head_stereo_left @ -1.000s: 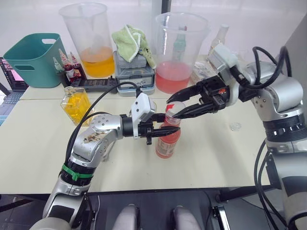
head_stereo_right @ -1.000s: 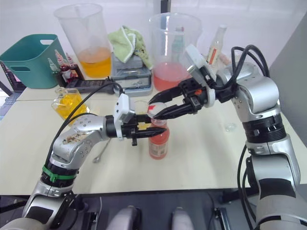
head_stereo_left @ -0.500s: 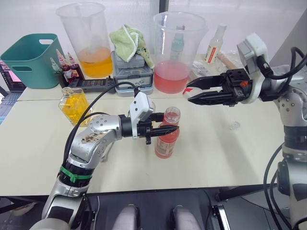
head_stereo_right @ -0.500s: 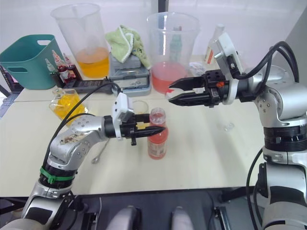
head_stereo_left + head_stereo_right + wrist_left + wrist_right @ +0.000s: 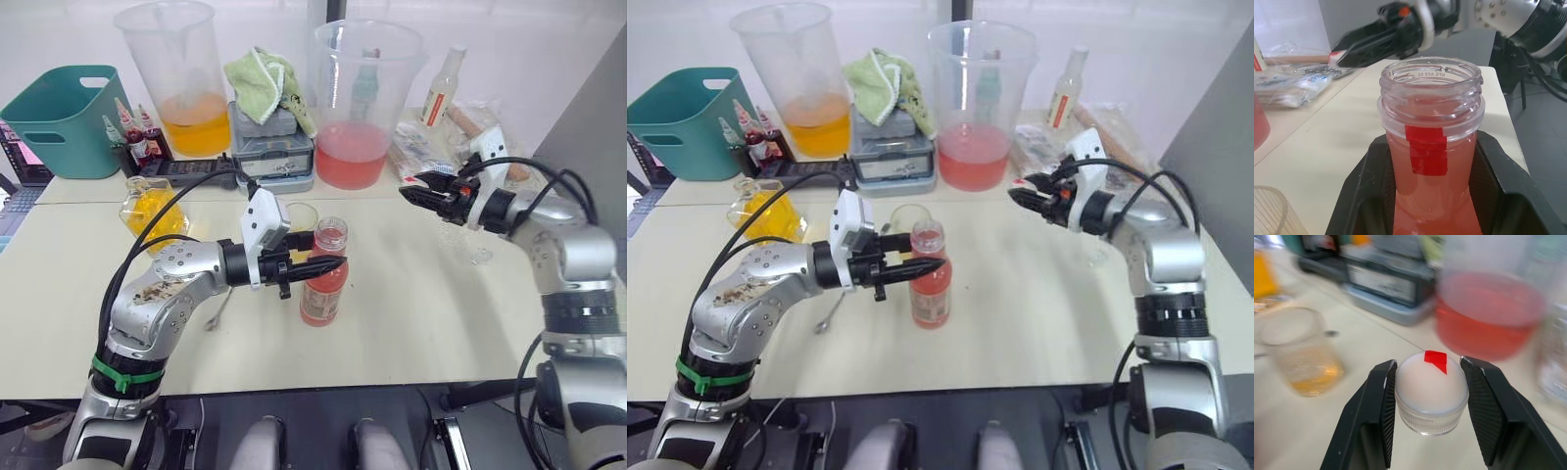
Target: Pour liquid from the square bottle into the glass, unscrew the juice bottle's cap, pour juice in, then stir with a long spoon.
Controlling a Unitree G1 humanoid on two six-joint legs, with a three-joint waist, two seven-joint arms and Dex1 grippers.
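The left gripper [image 5: 331,263] clamps the open juice bottle [image 5: 322,284] steady; the right gripper [image 5: 1427,396] grasps the cap [image 5: 1431,392], probably to set it aside.

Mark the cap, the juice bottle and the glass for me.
cap [image 5: 1431,382]: right wrist view, white domed top between the fingers.
juice bottle [image 5: 322,291]: left eye view, pink body below the left gripper.
glass [image 5: 1309,355]: right wrist view, clear side wall above the yellow liquid.

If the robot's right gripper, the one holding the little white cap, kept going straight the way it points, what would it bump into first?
Probably the gray box under the green cloth. The right gripper, shut on the cap, points across the table toward the robot's left. Its wrist camera shows that box ahead, the glass off to one side. Depth is hard to judge.
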